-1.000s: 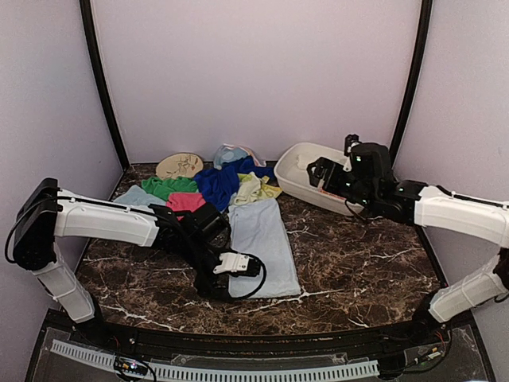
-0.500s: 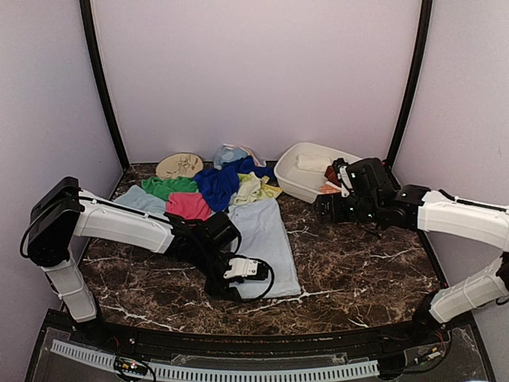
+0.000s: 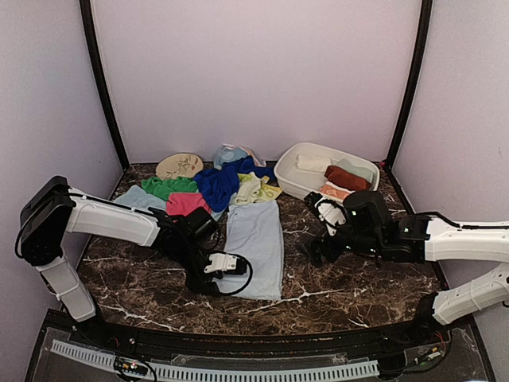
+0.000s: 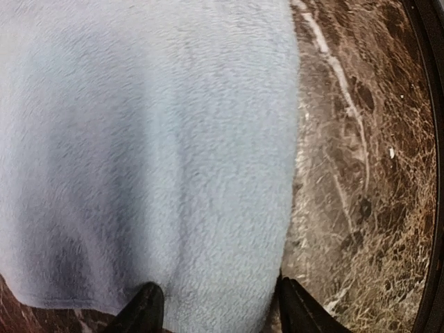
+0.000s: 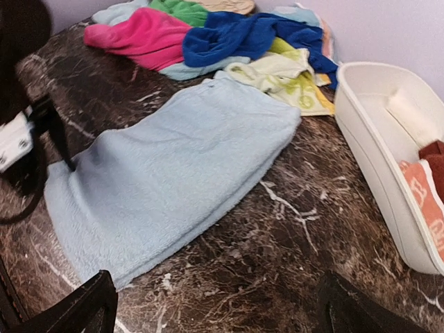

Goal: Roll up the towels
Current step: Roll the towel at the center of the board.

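Note:
A light blue towel (image 3: pixel 256 247) lies flat in the middle of the marble table (image 3: pixel 358 286). My left gripper (image 3: pixel 221 265) is at its near left edge. In the left wrist view the towel (image 4: pixel 159 152) fills the left two-thirds of the frame and my open left gripper (image 4: pixel 218 313) straddles its near edge, a fingertip (image 4: pixel 144 310) on each side. My right gripper (image 3: pixel 318 251) hovers low over bare marble just right of the towel. In the right wrist view it (image 5: pixel 218 313) is open and empty, with the towel (image 5: pixel 166 173) ahead to the left.
A white bin (image 3: pixel 288 173) at the back right holds rolled towels: white (image 3: pixel 312 162), maroon (image 3: pixel 347 177) and orange (image 3: pixel 334 191). A pile of loose towels lies at the back: blue (image 3: pixel 223 181), green (image 3: pixel 169 187), pink (image 3: pixel 187 204), yellow-green (image 3: pixel 253 189). A tan disc (image 3: pixel 180 165) lies behind them.
My right arm has swung from over the bin down to the table beside the towel. My left gripper has shifted left, and the towel's near end has moved left with it.

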Robot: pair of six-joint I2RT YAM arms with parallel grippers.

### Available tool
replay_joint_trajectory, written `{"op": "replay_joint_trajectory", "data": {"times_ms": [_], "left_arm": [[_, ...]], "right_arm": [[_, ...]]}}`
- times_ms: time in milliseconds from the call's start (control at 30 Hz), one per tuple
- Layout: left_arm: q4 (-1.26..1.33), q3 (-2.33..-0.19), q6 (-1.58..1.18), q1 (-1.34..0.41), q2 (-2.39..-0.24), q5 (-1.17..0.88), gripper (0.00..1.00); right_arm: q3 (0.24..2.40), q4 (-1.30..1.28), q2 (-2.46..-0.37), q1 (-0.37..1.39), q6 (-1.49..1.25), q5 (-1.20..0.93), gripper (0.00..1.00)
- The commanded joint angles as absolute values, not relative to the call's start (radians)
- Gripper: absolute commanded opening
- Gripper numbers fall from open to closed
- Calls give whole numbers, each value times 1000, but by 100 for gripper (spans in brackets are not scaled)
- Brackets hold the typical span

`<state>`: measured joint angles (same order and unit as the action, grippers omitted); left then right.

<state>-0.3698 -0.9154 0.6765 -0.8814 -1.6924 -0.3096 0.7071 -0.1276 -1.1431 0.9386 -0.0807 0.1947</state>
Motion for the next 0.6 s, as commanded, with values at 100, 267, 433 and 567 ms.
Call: {"op": "replay_joint_trajectory", "data": {"times_ms": [100,267,433,567], "left_arm": [[-477,-927,664,-847,-1564,-351,81],[-546,-945,630,-767,-1480,-461,96],[-559,-877,636,-664,-1414,-473,97],[-533,-804,649,-642,-1342,-455,97]], "right_arm": [[685,-2,-1237,1138,196,102,99],[735,29,-1403,1291,322,180,92],[789,61,-1565,1334,372,182,83],[810,103,-1655,1324,378,183,73]]}}
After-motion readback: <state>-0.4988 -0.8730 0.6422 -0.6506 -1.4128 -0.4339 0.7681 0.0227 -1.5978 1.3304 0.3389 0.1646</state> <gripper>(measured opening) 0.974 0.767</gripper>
